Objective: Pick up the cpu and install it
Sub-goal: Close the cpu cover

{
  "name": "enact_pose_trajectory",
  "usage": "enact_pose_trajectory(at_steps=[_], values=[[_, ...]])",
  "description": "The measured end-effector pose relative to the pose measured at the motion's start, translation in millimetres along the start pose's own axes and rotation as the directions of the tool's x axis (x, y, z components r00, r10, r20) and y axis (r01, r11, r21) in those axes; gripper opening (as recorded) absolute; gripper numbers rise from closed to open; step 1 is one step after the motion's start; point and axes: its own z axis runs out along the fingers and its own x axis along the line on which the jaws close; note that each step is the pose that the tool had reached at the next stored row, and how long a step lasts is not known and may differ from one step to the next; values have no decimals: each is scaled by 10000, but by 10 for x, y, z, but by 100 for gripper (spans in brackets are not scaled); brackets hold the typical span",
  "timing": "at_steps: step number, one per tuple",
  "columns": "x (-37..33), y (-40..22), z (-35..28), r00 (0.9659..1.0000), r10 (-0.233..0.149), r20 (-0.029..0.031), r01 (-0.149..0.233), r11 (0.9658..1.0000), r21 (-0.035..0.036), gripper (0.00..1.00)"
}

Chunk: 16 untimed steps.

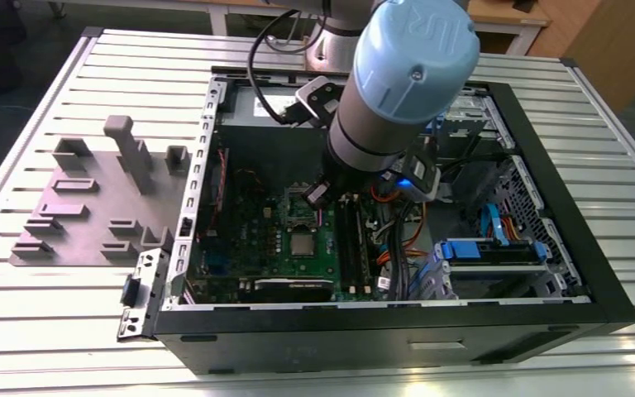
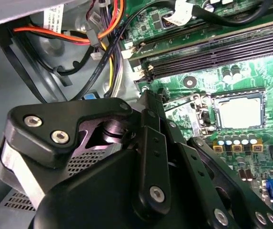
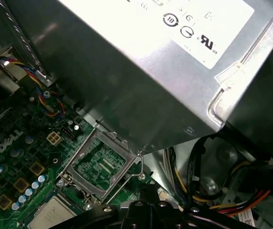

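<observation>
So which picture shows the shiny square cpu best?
The second wrist view: the cpu shows whole and close. In the exterior view the cpu looks small; the first wrist view cuts the cpu off at its edge.

cpu (image 3: 53, 217) cut off at edge in first wrist view, mobo (image 1: 271, 248) partly behind arm (image 1: 406, 70)

Soft overhead room light is falling evenly across the ribbed silver aluminium worktop (image 1: 53, 314) and laying a pale sheen on the light-blue rounded arm joint (image 1: 417, 50). Inside the open black computer case (image 1: 406, 343), the green circuit board (image 1: 295, 223) is sitting in dimmer light. In the first wrist view, glare is washing out the white label (image 3: 174, 14) on the grey metal box (image 3: 126, 81). In the second wrist view, the small silvery square cpu (image 2: 239, 110) is glinting.
</observation>
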Motion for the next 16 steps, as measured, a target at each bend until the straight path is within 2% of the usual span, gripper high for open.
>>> enact_pose_trajectory(at_steps=[2, 5, 7, 9, 11, 12, 14, 16], values=[[0, -1, 2, 9997, -247, -72, 246, 9997, -47, 11], [1, -2, 5, 9974, -694, -198, 692, 9975, -135, 11], [-1, -4, 6, 9959, -874, -246, 870, 9961, -172, 11], [-6, -8, 6, 9953, -930, -256, 926, 9955, -185, 11], [-8, -11, 8, 9953, -937, -231, 933, 9954, -208, 11], [-10, -14, 8, 9954, -941, -197, 937, 9953, -241, 11], [-13, -16, 9, 9954, -949, -90, 945, 9949, -347, 11], [-18, -20, 10, 9954, -957, 41, 958, 9943, -476, 11]])
